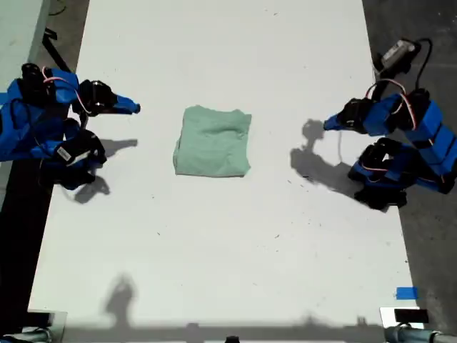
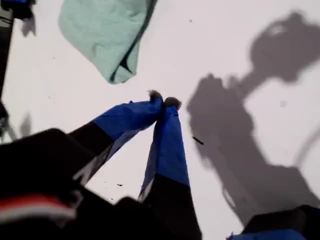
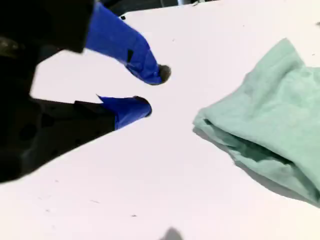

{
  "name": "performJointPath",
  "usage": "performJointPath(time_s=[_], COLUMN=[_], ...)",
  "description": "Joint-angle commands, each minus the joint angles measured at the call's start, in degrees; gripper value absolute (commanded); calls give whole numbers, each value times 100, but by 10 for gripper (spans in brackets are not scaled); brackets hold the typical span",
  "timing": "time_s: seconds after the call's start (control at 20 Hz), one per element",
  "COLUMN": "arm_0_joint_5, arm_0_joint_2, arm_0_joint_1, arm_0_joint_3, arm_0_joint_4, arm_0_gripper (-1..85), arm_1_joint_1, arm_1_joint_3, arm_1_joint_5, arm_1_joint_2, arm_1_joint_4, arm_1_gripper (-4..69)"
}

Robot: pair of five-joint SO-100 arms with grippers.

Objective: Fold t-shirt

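T-shirt (image 1: 213, 141) soft mint cloth, folded square (rumpled edges), first end effector (image 2: 164, 101) together, second end effector (image 3: 152, 91) apart.

A robotics lab: white table (image 1: 214, 236), blue arms (image 1: 407, 143).

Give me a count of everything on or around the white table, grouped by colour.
Mint green: 1, the folded t-shirt
Blue: 3, two arms at the exterior view's left and right, plus a tape piece
White: 1, the table
Total: 5
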Motion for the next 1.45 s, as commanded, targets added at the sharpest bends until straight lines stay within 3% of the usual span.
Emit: performJointPath(time_s=[0.0,0.1,0.2,0.3,0.4,0.45,0.5,0.6,0.7,0.75,1.4], arm_0_joint_5=[-624,-1081,-1600,-1714,-1775,-1916,-1978,-1907,-1907,-1907,-1907], arm_0_joint_2=[1195,2540,3270,3287,3287,3287,3226,3270,3270,3270,3270], arm_0_joint_1=[703,1072,1292,1441,1608,1626,1538,1310,1134,1063,940], arm_0_joint_3=[1257,2329,2979,3533,4184,4500,4491,4509,4509,4509,4509], arm_0_joint_4=[-659,-888,-668,-844,-1169,-1178,-642,-615,-615,-615,-615], arm_0_gripper=[1,0,0,0,42,42,44,44,44,44,44], arm_1_joint_1=[-879,-1327,-1723,-1767,-1582,-1661,-1661,-1556,-1556,-1556,-1573], arm_1_joint_3=[993,2083,2874,3507,4315,4359,4359,4359,4359,4359,4359], arm_1_joint_5=[923,1521,1978,2435,3401,3674,3129,1960,-554,-1292,-1239], arm_1_joint_2=[1037,2118,2646,2654,2610,2540,2628,2628,2628,2637,2637], arm_1_joint_4=[-624,-773,-765,-888,-1301,-1424,-1433,-1424,-1415,-1406,-1406], arm_1_gripper=[-11,-11,-11,-11,-9,26,32,34,34,33,24])
